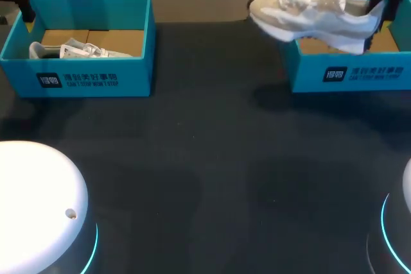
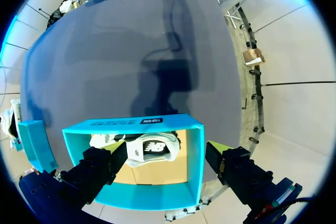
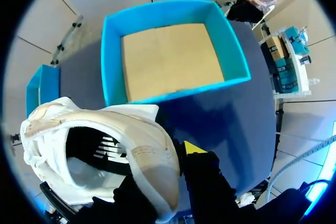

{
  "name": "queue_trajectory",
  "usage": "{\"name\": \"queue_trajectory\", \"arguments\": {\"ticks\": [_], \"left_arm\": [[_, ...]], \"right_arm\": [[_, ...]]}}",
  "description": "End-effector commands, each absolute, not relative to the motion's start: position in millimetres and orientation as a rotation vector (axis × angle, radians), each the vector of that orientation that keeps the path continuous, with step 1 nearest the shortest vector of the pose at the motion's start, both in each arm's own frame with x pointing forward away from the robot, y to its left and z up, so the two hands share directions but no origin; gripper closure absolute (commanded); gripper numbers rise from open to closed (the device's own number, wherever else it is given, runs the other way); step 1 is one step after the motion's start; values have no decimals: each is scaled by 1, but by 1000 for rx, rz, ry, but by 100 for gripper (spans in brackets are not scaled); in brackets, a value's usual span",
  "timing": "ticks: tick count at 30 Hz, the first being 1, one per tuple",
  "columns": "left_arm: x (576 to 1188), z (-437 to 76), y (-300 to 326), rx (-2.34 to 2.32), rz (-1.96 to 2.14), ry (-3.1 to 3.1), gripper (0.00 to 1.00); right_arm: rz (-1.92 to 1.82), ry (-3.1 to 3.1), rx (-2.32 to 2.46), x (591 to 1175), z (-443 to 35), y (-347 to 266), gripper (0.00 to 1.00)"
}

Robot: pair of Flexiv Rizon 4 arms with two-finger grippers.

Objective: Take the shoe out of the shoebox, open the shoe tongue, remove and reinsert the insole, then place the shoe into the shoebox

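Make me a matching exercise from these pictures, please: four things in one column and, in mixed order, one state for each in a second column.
Things
1. left blue cardboard shoebox
2. right blue cardboard shoebox
3. left gripper
4. right gripper

States
a. shut on a white lace-up shoe, held in the air
b. only its brown floor shows inside
c. open, holding nothing
d. a second white shoe lies inside

Pairs: 1-d, 2-b, 3-c, 4-a
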State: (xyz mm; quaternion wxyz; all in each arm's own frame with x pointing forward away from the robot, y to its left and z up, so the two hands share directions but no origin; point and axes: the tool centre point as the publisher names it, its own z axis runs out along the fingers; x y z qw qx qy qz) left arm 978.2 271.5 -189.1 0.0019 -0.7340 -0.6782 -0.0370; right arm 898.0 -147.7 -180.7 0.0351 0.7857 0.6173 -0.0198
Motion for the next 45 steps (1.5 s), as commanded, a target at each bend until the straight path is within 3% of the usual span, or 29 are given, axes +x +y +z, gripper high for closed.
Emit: {"name": "queue_trajectory", "arguments": {"ticks": [1, 8, 29, 45], "left_arm": [[976, -188, 271, -2302, -122, -2128, 0], [976, -188, 271, -2302, -122, -2128, 0], [976, -188, 271, -2302, -122, -2128, 0], [976, -188, 271, -2302, -122, -2128, 0]], "right_arm": [[45, 1821, 2329, 870, -192, -120, 100], [39, 1821, 2338, 840, -215, -82, 100], [6, 1844, 2317, 836, -221, -74, 100], [-27, 1938, 2292, 748, -278, -5, 100]]}}
